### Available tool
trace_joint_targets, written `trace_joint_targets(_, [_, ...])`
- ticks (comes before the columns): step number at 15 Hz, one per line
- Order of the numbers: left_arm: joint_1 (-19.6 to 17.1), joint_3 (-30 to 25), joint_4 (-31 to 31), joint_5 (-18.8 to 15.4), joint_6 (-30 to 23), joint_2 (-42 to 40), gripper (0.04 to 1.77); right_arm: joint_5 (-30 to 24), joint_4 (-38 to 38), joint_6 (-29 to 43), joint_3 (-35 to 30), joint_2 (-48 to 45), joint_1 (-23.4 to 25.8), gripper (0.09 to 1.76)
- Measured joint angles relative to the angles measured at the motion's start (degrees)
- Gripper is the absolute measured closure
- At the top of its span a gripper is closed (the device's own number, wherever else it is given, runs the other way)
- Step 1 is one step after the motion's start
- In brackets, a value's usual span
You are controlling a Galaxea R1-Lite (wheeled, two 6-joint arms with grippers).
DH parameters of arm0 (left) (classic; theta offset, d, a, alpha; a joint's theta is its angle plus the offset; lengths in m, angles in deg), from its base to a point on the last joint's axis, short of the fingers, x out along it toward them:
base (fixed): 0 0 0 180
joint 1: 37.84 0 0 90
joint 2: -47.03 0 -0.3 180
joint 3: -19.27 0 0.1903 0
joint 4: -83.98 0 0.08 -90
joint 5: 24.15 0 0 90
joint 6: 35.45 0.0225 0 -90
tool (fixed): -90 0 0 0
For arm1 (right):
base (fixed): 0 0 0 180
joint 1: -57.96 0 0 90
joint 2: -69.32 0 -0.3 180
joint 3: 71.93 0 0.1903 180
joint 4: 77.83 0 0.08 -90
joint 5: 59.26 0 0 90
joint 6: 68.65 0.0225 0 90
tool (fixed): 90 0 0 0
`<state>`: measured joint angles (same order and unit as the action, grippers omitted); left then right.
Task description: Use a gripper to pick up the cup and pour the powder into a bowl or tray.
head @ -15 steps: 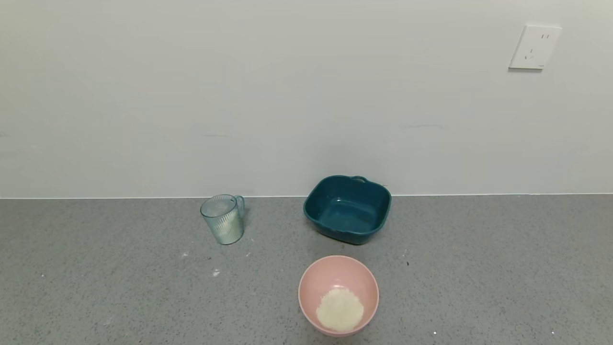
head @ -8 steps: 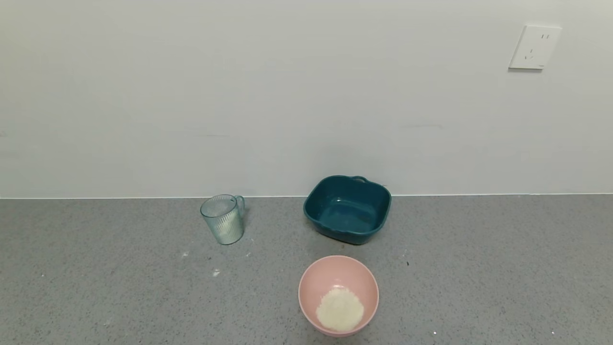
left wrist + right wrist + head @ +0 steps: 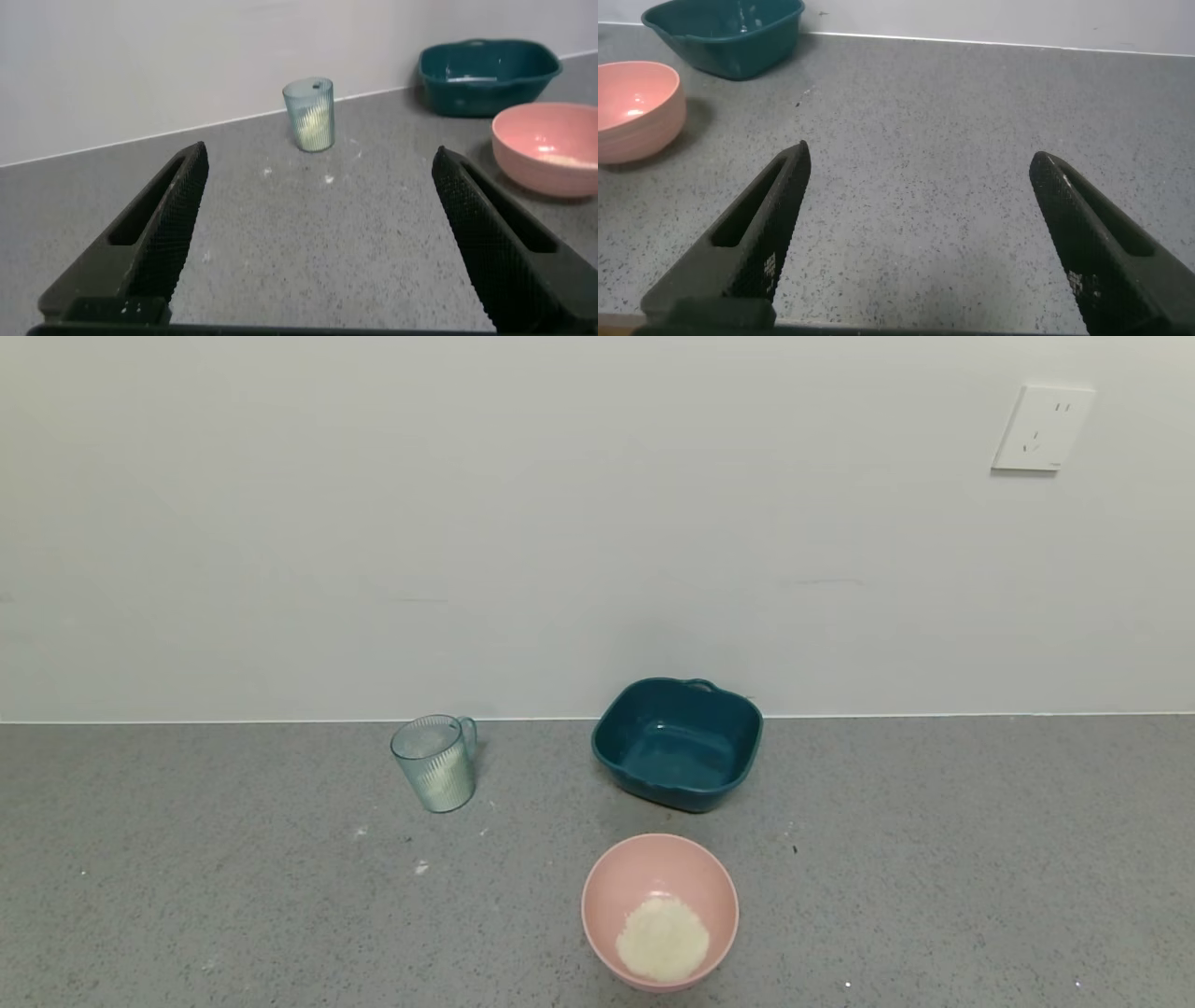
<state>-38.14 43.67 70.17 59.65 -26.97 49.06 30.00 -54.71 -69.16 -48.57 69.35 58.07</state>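
Grey speckled counter [image 3: 934, 859]; pale wall [image 3: 467, 523]; white socket [image 3: 1042, 428]

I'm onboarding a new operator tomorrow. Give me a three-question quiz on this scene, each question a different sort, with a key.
1. True or false: the cup stands upright on the counter.
2. Where is the heap of powder? A) in the teal tub B) in the pink bowl C) on the counter
3. Fill in: both the left gripper and the right gripper have their jaws ____.

Key: 1 true. 2 B. 3 open; neither holds anything, and neither arm shows in the head view.
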Motion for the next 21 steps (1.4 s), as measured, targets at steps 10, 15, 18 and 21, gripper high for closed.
trace_joint_targets(10, [0.1,-1.0,-9.7,3.1,0.6,-2.0,0.09,0.0,0.0,0.0,0.0,0.0,0.0,0.14])
trace_joint_targets(15, [0.1,-1.0,-9.7,3.2,0.0,-2.0,0.09,0.0,0.0,0.0,0.0,0.0,0.0,0.14])
trace_joint_targets(18, [0.1,-1.0,-9.6,3.1,-0.2,-2.0,0.09,0.0,0.0,0.0,0.0,0.0,0.0,0.14])
trace_joint_targets(21, [0.1,-1.0,-9.7,3.1,-0.2,-2.0,0.09,0.0,0.0,0.0,0.0,0.0,0.0,0.14])
